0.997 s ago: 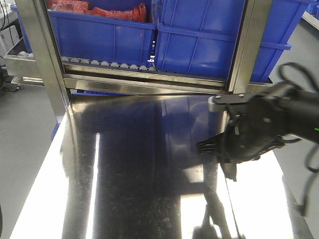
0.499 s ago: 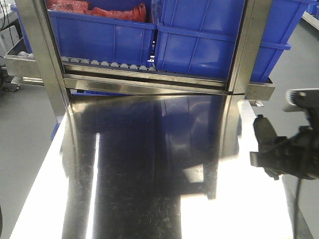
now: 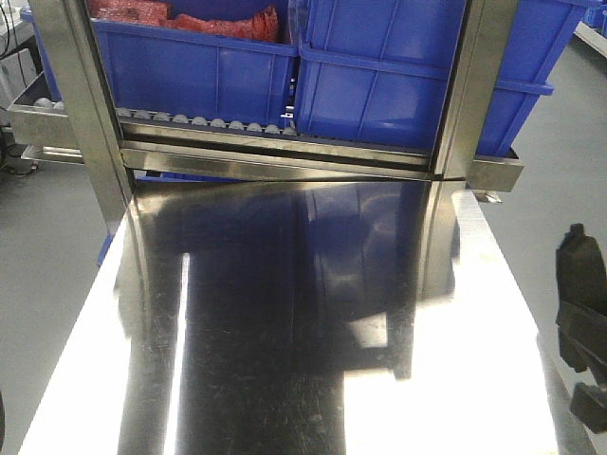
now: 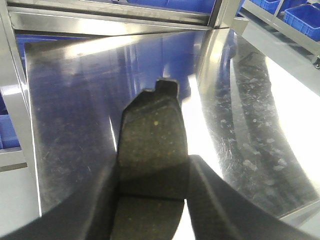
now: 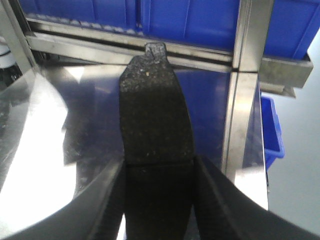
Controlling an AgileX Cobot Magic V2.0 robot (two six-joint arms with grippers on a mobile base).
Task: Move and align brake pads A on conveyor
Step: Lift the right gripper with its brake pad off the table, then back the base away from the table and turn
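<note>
The left gripper (image 4: 152,182) is seen pinched on a brake pad (image 4: 152,130), with two black curved fingers (image 4: 210,195) pressed against the pad's long sides. The right gripper (image 5: 159,177) is clamped in the same way on a second brake pad (image 5: 155,110). Each pad is held above the steel table (image 3: 285,360). Its long axis is directed away from the wrist toward the table's far edge, and a small square tab is carried at the leading end. The pads are oblong with rounded shoulders. A gritty, speckled friction face is turned to the camera, and a groove is seen across each pad near the fingers. The first pad is rendered olive-grey, the second near black.

The table is made of polished, finely scratched sheet steel, in which the surroundings are mirrored. A steel rack (image 3: 90,123) on square posts is set at the table's far edge. Large blue plastic bins (image 3: 379,85) are stored on the rack shelf above that edge. A black arm part (image 3: 580,322), cut off by the frame, is seen beside the table's right edge. A roller track (image 3: 199,121) is fitted under the bins. Red items (image 3: 228,21) are held in the bin over the table's left half.
</note>
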